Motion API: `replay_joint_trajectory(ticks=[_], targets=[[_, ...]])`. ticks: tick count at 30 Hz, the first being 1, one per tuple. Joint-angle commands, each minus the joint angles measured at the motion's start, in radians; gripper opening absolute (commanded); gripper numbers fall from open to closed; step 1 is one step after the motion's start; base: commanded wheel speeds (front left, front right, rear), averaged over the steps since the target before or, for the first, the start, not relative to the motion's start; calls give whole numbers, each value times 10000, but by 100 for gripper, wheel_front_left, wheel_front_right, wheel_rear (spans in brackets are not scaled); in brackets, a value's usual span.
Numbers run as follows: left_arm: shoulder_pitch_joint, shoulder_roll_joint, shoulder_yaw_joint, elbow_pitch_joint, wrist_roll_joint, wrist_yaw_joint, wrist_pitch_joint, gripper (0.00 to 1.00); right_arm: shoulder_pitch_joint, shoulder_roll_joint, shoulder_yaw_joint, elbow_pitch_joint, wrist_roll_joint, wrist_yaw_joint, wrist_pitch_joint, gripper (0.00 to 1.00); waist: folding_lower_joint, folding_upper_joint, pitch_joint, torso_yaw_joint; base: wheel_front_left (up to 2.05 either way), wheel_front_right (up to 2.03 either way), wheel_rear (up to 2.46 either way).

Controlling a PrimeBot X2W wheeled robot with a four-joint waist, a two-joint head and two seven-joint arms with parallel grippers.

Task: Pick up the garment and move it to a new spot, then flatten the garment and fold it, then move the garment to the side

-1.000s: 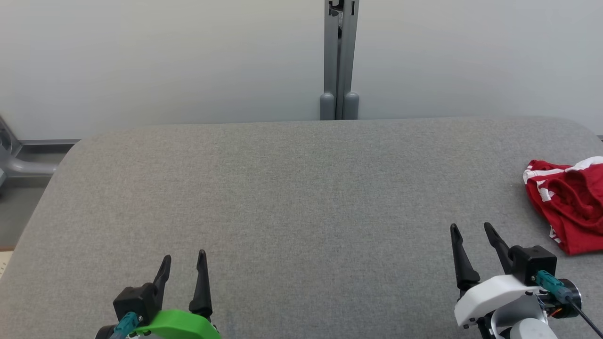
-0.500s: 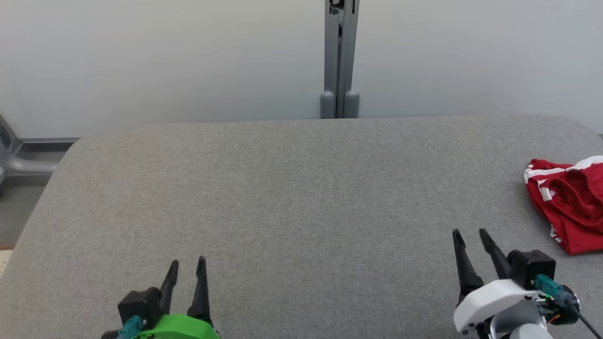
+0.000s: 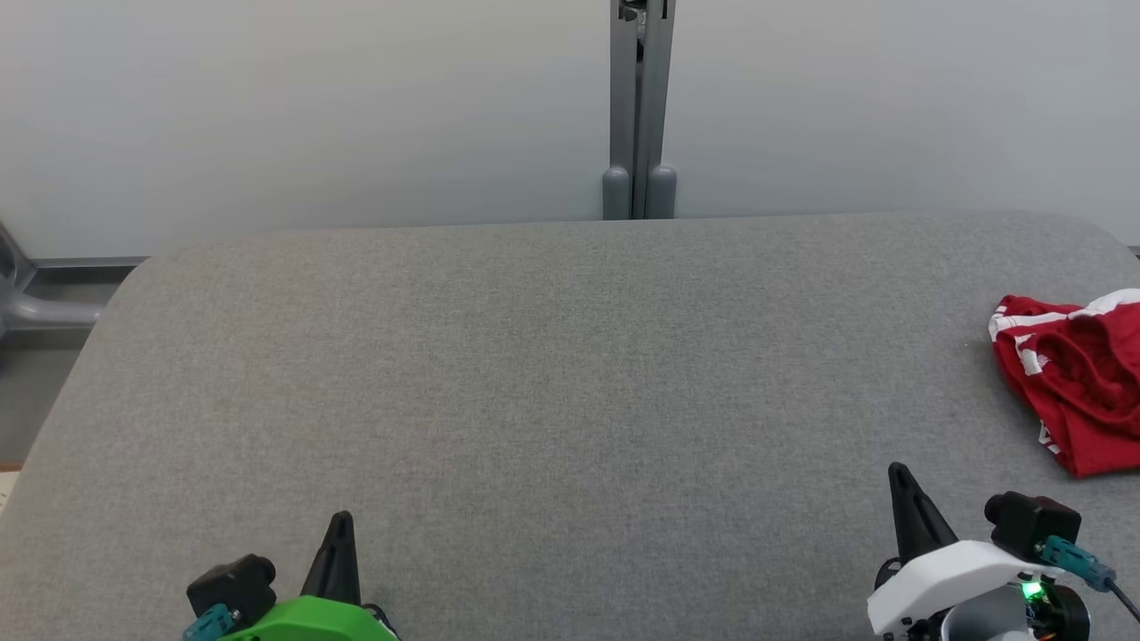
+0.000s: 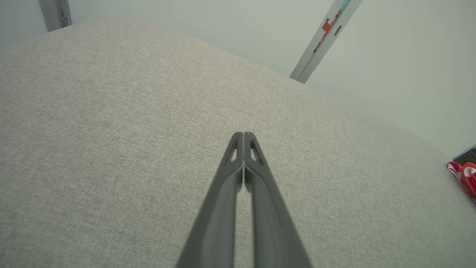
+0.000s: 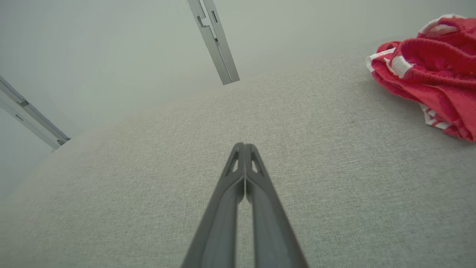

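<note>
Pale, plain wall (image 3: 267, 107) at the back; a grey upright post (image 3: 639, 107) stands against it at 12 o'clock in the head view. Below it is a wide table (image 3: 570, 356) covered in grey woven fabric, far corners rounded. At 9 o'clock, off the table's left end, there is a bit of grey metal frame (image 3: 44, 312). Garment (image 3: 1082, 392): red with white stripes at the edges, lying crumpled in a heap on the table at 3 o'clock, cut off by the view's right edge. Left gripper (image 3: 341, 525), green-cased wrist, sits at 7 o'clock over the table; its two dark fingers (image 4: 223, 208) are pressed together, tips touching, plain in the left wrist view. From that wrist the garment is a small red patch at 3 o'clock, well apart from the fingertips. Right gripper (image 3: 899, 476), white-cased wrist with a small green light (image 3: 1031, 589) lit, sits at 5 o'clock; its fingers (image 5: 219, 216) are likewise closed tip to tip. In the right wrist view the garment lies at 2 o'clock, folds bunched, a white-striped hem turned toward the gripper, near but apart, grey fabric between. Neither gripper's tips rest on the table. Both point toward 12 o'clock.
</note>
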Motion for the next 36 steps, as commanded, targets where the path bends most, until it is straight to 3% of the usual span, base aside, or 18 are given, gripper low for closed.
replay_joint_trajectory(ticks=[1,36], targets=[[-286,5,200,-206,-317,-99,97,0,-330,-43,-53,-213,449,-2,71,0,0,0,11,-7,0,0,0],[-665,-415,1880,-599,-4202,-991,1409,0,-728,-83,-380,-431,5654,-6,1011,0,0,0,278,-166,0,0,0]])
